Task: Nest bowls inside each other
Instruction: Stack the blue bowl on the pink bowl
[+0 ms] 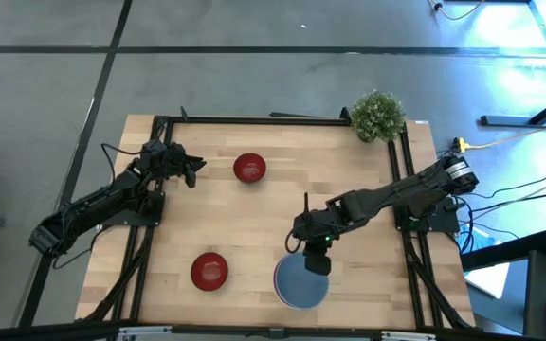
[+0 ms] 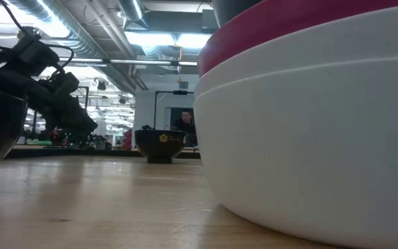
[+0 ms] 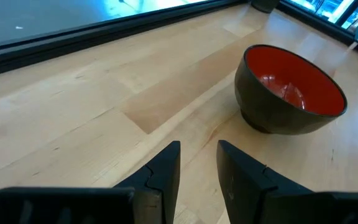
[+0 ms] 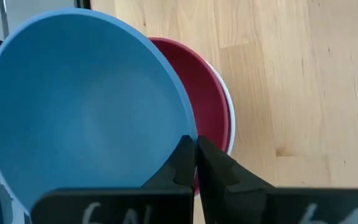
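A blue bowl (image 4: pixel 86 106) is over a stack of a magenta-pink bowl (image 4: pixel 210 106) in a white bowl (image 2: pixel 309 131) near the table's near edge. My right gripper (image 4: pixel 195 149) is shut on the blue bowl, which hides the stack in the high view (image 1: pixel 301 282). Two small dark red bowls stand on their bases, one far (image 1: pixel 249 169) and one near left (image 1: pixel 209 271). My left gripper (image 3: pixel 199 165), slightly open and empty, hovers at the far left (image 1: pixel 190 170), the far red bowl (image 3: pixel 291 90) ahead of it. My right gripper pinches the blue bowl's rim (image 4: pixel 178 118) on the side toward the table's far edge, one finger inside the bowl and one outside. The fingers come from above, pointing down. The bowl sits off-centre over the magenta-pink bowl; whether it rests in it I cannot tell.
A small green potted plant (image 1: pixel 378 116) stands at the far right corner. A dark frame (image 1: pixel 273 119) runs round the wooden tabletop. Bare wood lies in the middle between the two red bowls and the stack.
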You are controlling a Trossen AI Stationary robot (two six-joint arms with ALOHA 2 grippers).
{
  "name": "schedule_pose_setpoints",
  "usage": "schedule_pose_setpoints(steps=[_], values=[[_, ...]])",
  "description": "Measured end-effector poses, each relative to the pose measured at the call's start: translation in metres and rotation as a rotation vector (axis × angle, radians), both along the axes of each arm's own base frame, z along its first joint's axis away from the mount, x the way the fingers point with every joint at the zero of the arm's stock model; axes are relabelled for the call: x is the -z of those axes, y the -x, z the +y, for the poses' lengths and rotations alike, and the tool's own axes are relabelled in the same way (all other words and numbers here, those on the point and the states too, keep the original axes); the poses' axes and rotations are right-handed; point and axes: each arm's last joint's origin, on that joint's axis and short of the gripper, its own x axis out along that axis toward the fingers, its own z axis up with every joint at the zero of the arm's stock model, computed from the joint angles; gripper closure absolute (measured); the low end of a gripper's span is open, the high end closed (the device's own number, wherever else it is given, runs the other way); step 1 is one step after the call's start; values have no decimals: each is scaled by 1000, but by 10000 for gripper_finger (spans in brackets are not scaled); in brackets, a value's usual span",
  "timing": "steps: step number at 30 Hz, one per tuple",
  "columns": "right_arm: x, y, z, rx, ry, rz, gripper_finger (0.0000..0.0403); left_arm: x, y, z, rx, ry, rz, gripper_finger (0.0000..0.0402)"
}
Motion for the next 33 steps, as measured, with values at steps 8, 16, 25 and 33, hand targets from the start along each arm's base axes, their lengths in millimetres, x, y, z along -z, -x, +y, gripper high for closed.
schedule_pose_setpoints(steps=[8, 16, 25, 33], values=[[1, -1, -4, 10, 4, 12, 399, 0, 0, 0, 2, -3, 2, 302], [3, 1, -5, 19, 24, 37, 398, 0, 0, 0, 3, -6, 4, 302], [29, -10, 0, -27, 16, 109, 399, 0, 0, 0, 3, -6, 4, 302], [49, -20, 4, -80, 14, 120, 399, 0, 0, 0, 3, -6, 4, 302]])
